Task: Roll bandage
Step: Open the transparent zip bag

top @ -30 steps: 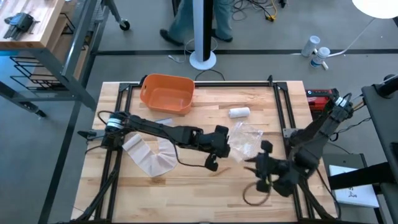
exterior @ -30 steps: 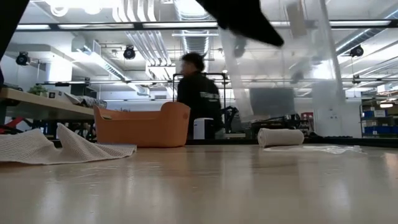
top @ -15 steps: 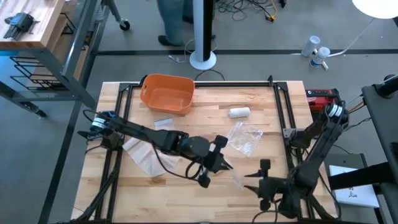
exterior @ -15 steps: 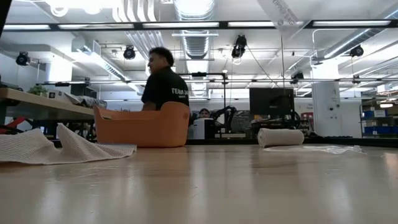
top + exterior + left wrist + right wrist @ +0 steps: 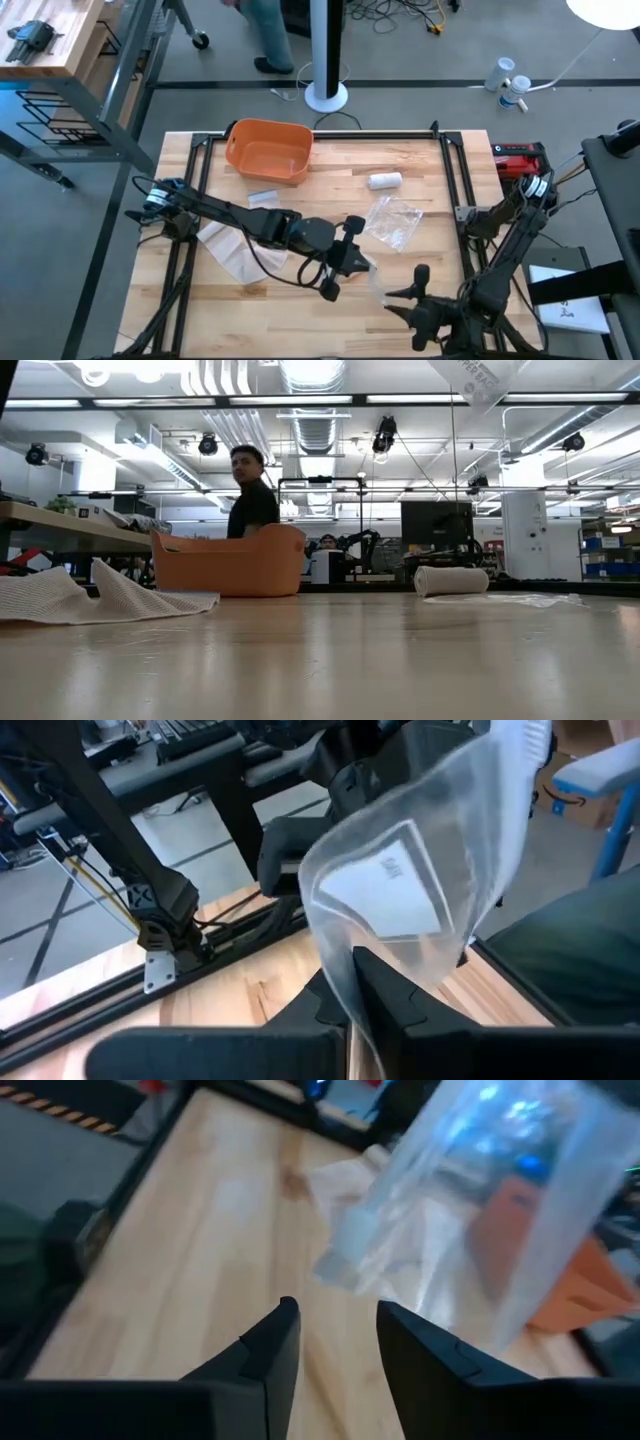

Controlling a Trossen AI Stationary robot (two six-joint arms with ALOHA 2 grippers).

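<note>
A white mesh bandage [image 5: 236,250] lies unrolled and crumpled on the table's left half [image 5: 90,595]. A small rolled bandage [image 5: 384,181] lies on its side at the far middle [image 5: 452,580]. My left gripper [image 5: 358,262] is at the table's middle, shut on a clear plastic bag [image 5: 400,890] with a white label; the bag [image 5: 378,278] is high above the table [image 5: 480,375]. My right gripper [image 5: 395,300] stands open just beyond the bag toward the near right, its fingers [image 5: 285,1340] pointing at the bag [image 5: 480,1200] and touching nothing. My left gripper pinches one edge of the clear bag [image 5: 345,948] between its two fingers. The rest of the bag stands out past the fingertips, toward my right gripper. The bag is lifted clear of the table.
An orange basket [image 5: 268,150] stands at the far left. A second crumpled clear bag [image 5: 395,222] lies right of centre. A black frame [image 5: 455,190] runs along the table's edges. A person [image 5: 250,495] stands behind the table.
My left gripper has gone toward the table's near edge and up, carrying the clear bag away from the other bag and higher above the table. My right gripper has drawn back toward the near edge.
</note>
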